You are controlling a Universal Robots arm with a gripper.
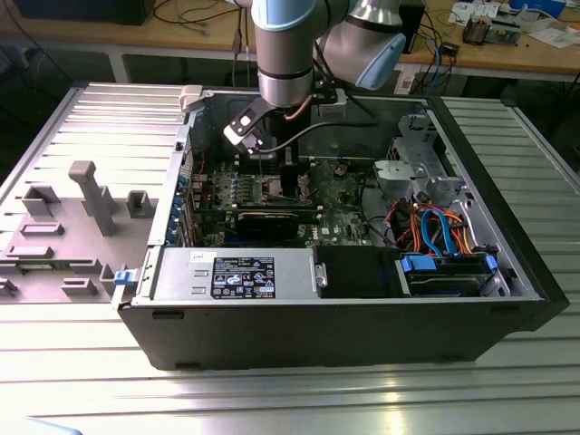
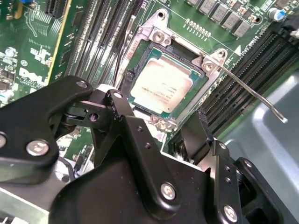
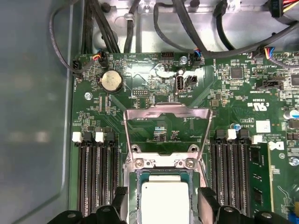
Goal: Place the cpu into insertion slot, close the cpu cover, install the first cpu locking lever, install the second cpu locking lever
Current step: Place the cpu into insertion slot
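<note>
The cpu (image 2: pixel 161 88) lies flat in the slot (image 3: pixel 163 163), seemingly seated; the cover (image 3: pixel 163 111) stands open beside it, and a lever (image 2: pixel 252 93) juts free; the fingers (image 3: pixel 206 203) straddle the cpu, spread wide, holding nothing; in the exterior view the gripper (image 1: pixel 290 186) hangs just above centre frame. Placing looks done; any retreat should go straight off the board, brushing neither cpu nor cover.
</note>
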